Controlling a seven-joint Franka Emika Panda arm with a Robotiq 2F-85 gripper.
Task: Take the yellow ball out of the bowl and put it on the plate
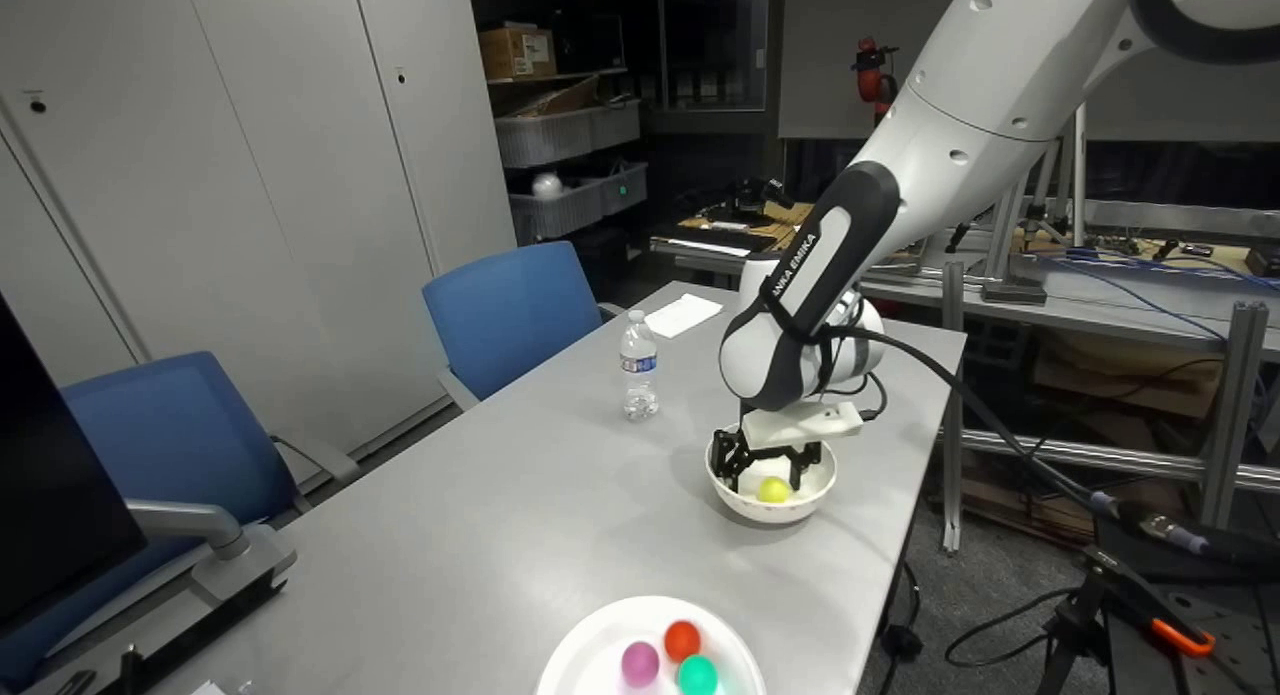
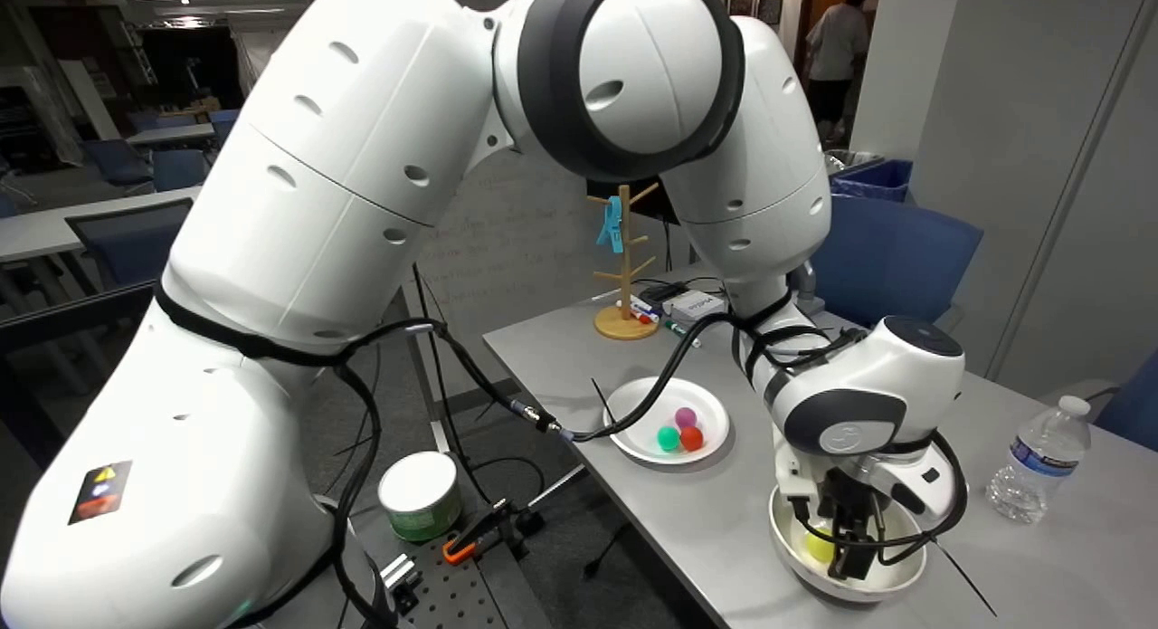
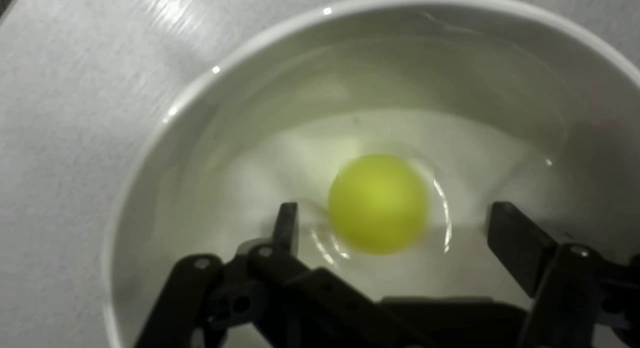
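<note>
The yellow ball (image 1: pixel 773 490) lies on the bottom of the white bowl (image 1: pixel 768 513). Both also show in an exterior view, the ball (image 2: pixel 819 547) partly hidden behind a cable and the bowl (image 2: pixel 819 582) partly behind the wrist. My gripper (image 1: pixel 766 481) is open and reaches down inside the bowl. In the wrist view the ball (image 3: pixel 378 204) sits between the two spread fingertips of the gripper (image 3: pixel 393 208), with a gap on each side, nearer the left finger. The white plate (image 1: pixel 590 650) stands apart on the same table; it also shows in an exterior view (image 2: pixel 713 406).
A red ball (image 1: pixel 682 641), a purple ball (image 1: pixel 640 664) and a teal ball (image 1: pixel 698 675) lie on the plate. A water bottle (image 1: pixel 639 367) stands near the bowl. A wooden peg stand (image 2: pixel 624 276) and a grey box (image 2: pixel 694 305) are beyond the plate. Cables hang along the arm.
</note>
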